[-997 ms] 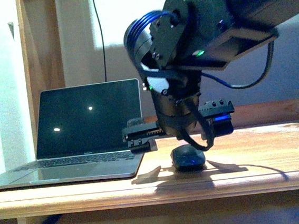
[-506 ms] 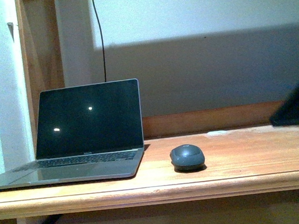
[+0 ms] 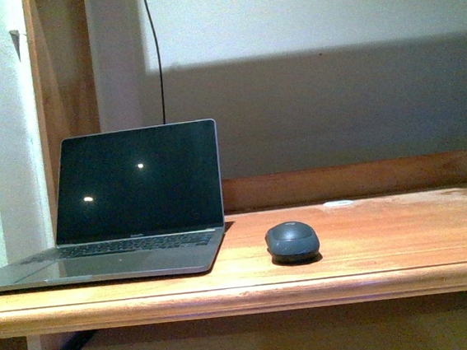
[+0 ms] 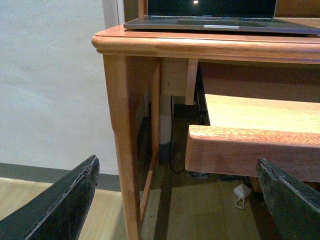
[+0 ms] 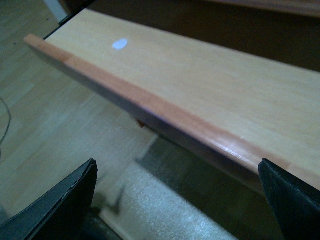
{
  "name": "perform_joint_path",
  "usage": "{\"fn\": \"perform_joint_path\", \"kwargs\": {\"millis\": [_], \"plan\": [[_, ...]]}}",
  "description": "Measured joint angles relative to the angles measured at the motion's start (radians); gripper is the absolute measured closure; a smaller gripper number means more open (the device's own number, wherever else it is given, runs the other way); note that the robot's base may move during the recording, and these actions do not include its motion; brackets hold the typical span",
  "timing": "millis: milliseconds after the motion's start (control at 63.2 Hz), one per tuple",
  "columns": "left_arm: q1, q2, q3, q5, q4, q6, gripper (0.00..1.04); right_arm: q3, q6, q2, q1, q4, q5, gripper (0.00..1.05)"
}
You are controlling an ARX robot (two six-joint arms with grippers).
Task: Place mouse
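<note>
Mouse (image 3: 292,240) on desk (image 3: 390,251), just right of open laptop (image 3: 129,206); left gripper (image 4: 177,200), right gripper (image 5: 175,200) both wide, empty

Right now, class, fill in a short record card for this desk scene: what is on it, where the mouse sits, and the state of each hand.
mouse: on desk, right of laptop
laptop: open, screen dark, at desk's left end
desk: wooden, with a lower shelf
left hand: open, empty, low beside desk's corner
right hand: open, empty, above the shelf edge
task state: mouse looks placed
</note>
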Motion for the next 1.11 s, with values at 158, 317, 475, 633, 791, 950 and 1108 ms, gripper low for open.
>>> {"fn": "perform_joint_path", "kwargs": {"millis": [158, 317, 475, 633, 791, 950, 1108], "plan": [[0.000, 0.000, 0.000, 0.000, 0.000, 0.000, 0.08, -0.087, 0.016, -0.024, 0.135, 0.062, 0.090, 0.07], [0.000, 0.000, 0.000, 0.000, 0.000, 0.000, 0.08, -0.122, 0.116, 0.071, 0.330, 0.264, 0.216, 0.07], [0.000, 0.000, 0.000, 0.000, 0.000, 0.000, 0.08, -0.132, 0.164, 0.176, 0.407, 0.381, 0.277, 0.07], [0.000, 0.000, 0.000, 0.000, 0.000, 0.000, 0.08, -0.131, 0.197, 0.270, 0.457, 0.500, 0.325, 0.07], [0.000, 0.000, 0.000, 0.000, 0.000, 0.000, 0.08, -0.102, 0.236, 0.390, 0.469, 0.613, 0.342, 0.07], [0.000, 0.000, 0.000, 0.000, 0.000, 0.000, 0.08, -0.021, 0.281, 0.539, 0.469, 0.726, 0.376, 0.07], [0.000, 0.000, 0.000, 0.000, 0.000, 0.000, 0.08, 0.096, 0.317, 0.691, 0.467, 0.814, 0.433, 0.07]]}}
